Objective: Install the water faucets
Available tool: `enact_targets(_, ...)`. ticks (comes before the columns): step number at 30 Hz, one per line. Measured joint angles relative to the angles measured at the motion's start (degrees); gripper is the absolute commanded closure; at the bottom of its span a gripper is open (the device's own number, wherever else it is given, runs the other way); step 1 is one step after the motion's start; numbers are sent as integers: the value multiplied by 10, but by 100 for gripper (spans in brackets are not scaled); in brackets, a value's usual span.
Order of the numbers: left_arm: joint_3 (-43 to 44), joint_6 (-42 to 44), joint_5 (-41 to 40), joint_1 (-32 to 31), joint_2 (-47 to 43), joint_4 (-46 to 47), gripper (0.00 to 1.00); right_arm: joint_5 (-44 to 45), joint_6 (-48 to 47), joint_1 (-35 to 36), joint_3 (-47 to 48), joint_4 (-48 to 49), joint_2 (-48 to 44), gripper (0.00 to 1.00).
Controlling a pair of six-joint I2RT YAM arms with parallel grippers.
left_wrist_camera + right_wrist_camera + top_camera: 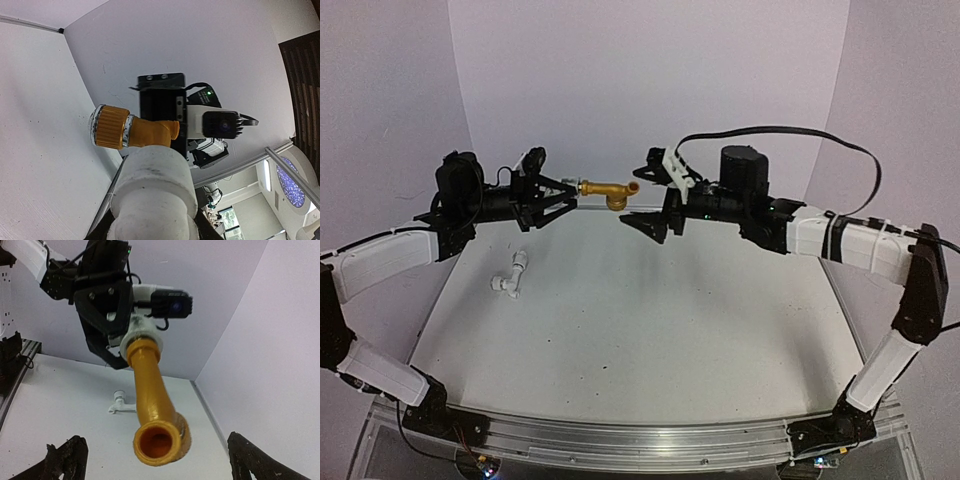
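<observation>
- Top external view, nearest me: both arms rise from the near edge of the table (650,330) and reach in toward its far edge.
- On the left half of the table, roughly midway back and close to the left edge, the white faucet (510,275) lies flat. Nothing touches it.
- Farther back, my left gripper (568,190) hangs in the air over the far edge, left of centre. It is clamped on a white pipe fitting (152,190), which fills the space between the fingers in the left wrist view.
- The gold faucet (610,190) sticks out of that fitting, roughly level and pointing toward the right arm. A silvery band shows just past the left fingertips, and the spout's open mouth faces the right gripper.
- My right gripper (632,195) faces the faucet from the right with its jaws spread wide, one finger on the near side of the spout end and one on the far side.
- In the right wrist view the spout's open mouth sits between the dark fingers (65,460), clear of both.
</observation>
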Motion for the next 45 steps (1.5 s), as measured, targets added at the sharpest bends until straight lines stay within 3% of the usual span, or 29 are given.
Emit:
enact_targets(2, 0, -4, 1, 0, -2, 1, 100, -12, 6, 2, 14, -6, 34, 15)
enact_targets(6, 0, 0, 2, -4, -5, 1, 100, -24, 55, 4, 37, 0, 65, 51)
enact_targets(8, 0, 17, 6, -9, -5, 1, 100, -33, 108, 5, 56, 9, 75, 68)
enact_targets(9, 0, 31, 7, -12, -5, 1, 100, -39, 137, 5, 60, 16, 76, 81)
enact_targets(12, 0, 73, -1, -15, -5, 1, 100, -60, 220, 5, 63, 31, 76, 100)
enact_targets(17, 0, 290, -17, -14, -7, 4, 100, -115, 513, 2, 63, 52, 78, 99)
enact_targets(18, 0, 355, -26, -17, -9, 5, 100, -128, 599, 0, 61, 68, 81, 90)
enact_targets(19, 0, 394, -32, -18, -10, 5, 100, -134, 629, -1, 61, 76, 81, 73)
enact_targets(20, 0, 484, -48, -22, -13, 10, 100, -148, 794, -4, 42, 142, 87, 65)
enact_targets(21, 0, 533, -56, -24, -12, 10, 100, -151, 855, -6, 35, 170, 89, 54)
enact_targets(23, 10, 644, -76, -31, 4, 17, 100, -132, 1075, -11, 5, 311, 108, 34)
enact_targets(24, 25, 661, -84, -36, 23, 17, 100, -132, 1140, -16, -2, 348, 113, 29)
enact_targets(26, 47, 646, -88, -35, 49, 15, 100, -138, 1164, -26, -15, 355, 107, 11)
enact_targets(28, 59, 612, -95, -28, 67, 14, 100, -141, 1128, -35, -31, 304, 76, 5)
enact_targets(29, 60, 550, -99, -19, 73, 9, 100, -121, 1015, -40, -34, 179, 24, 4)
enact_targets(31, 59, 459, -100, -10, 73, 1, 100, -57, 844, -36, -28, 56, -37, 2)
enact_targets(34, 50, 306, -88, -7, 73, 4, 100, 40, 565, -12, -31, -60, -140, 2)
enact_targets(38, 14, 138, -58, -12, 71, 5, 100, 82, 247, 5, -82, -73, -219, 2)
enact_targets(42, -27, 47, -36, -20, 55, -5, 100, 89, 42, 4, -86, -71, -176, 2)
enact_targets(45, -34, 20, -29, -26, 38, -10, 100, 73, -28, 4, -84, -75, -105, 2)
